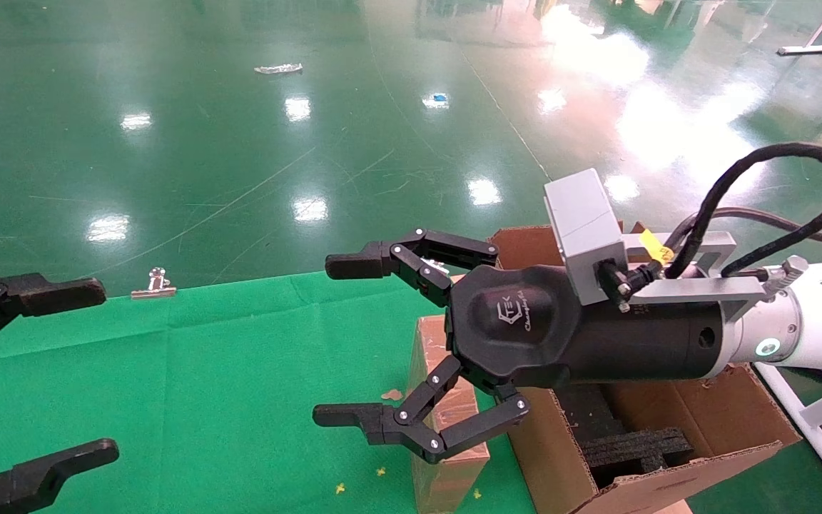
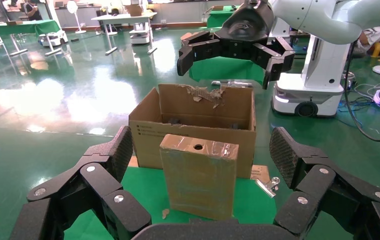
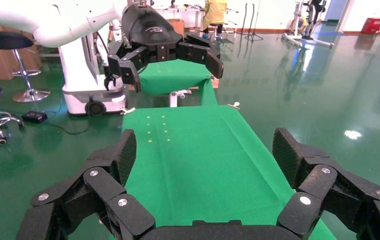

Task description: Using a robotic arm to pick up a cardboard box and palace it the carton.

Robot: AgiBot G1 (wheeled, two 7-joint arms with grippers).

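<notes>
The cardboard box [image 1: 450,478] is slim, brown and tape-wrapped. It stands upright on the green cloth beside the carton [image 1: 561,464], with a round hole in its top face. The left wrist view shows the box [image 2: 200,175] in front of the carton [image 2: 193,125], which has a torn flap. The robotic arm's right gripper [image 1: 340,340] is open and empty. It hovers above the box, pointing toward the left arm, and partly hides it. In the right wrist view, only green cloth lies between the right gripper's [image 3: 206,155] fingers. My left gripper [image 1: 72,375] is open at the table's left edge, facing the box.
A green cloth [image 1: 204,392] covers the table. A metal binder clip [image 1: 154,282] lies at its far edge and another shows in the left wrist view [image 2: 267,186]. Black foam [image 1: 632,446] sits inside the carton. A glossy green floor surrounds the table.
</notes>
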